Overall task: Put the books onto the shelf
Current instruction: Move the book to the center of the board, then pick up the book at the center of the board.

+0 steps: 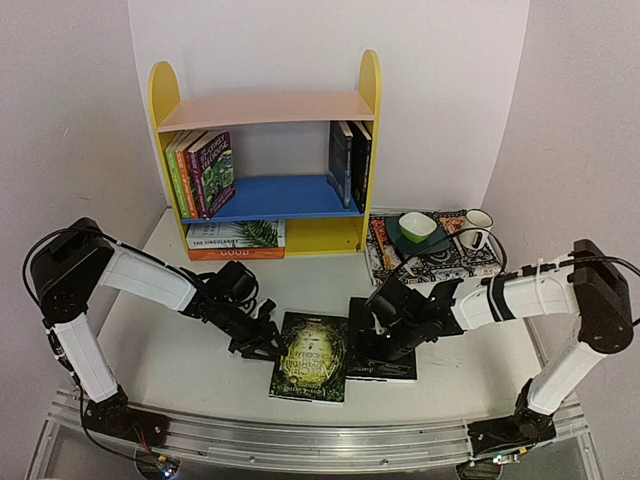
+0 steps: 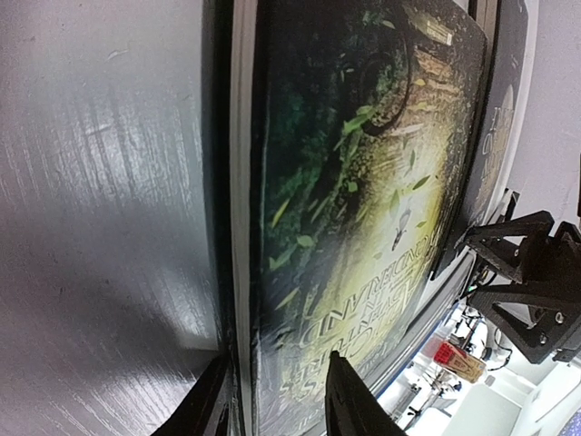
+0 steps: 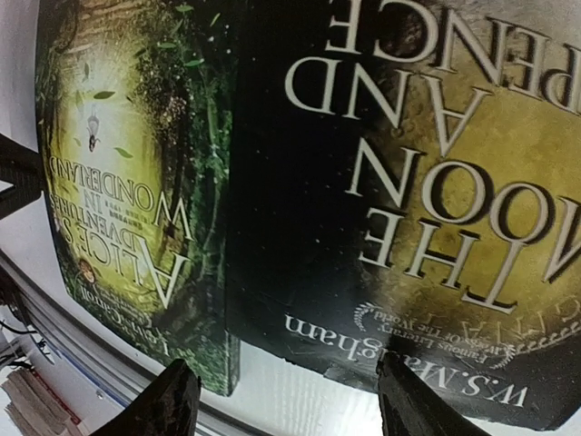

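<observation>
I see dark-green Alice paperback point(image 1: 311, 356) flat on tabletop point(image 1: 180, 350), left end effector point(image 2: 272, 391) astride its edge, grip unclear, right end effector point(image 3: 290, 381) wide open over black-gold paperback point(image 3: 408, 182)

One shelf point(image 1: 170, 100) stands at the far side. On its blue board point(image 1: 290, 195) a left group point(image 1: 205, 172) counts about five books, the spines packed too tight to be sure, and a right group point(image 1: 348, 160) counts two. Under that board two flat books point(image 1: 236, 240) lie stacked. On the table point(image 1: 170, 350), near side, lie two more: one green book point(image 1: 312, 355) and one black book point(image 3: 427, 200). At far right are one patterned mat point(image 1: 385, 258), one green bowl point(image 1: 417, 226), one dark saucer point(image 1: 398, 240) and one mug point(image 1: 478, 228). There are two arms, a left arm point(image 1: 150, 275) and a right arm point(image 1: 510, 295).
</observation>
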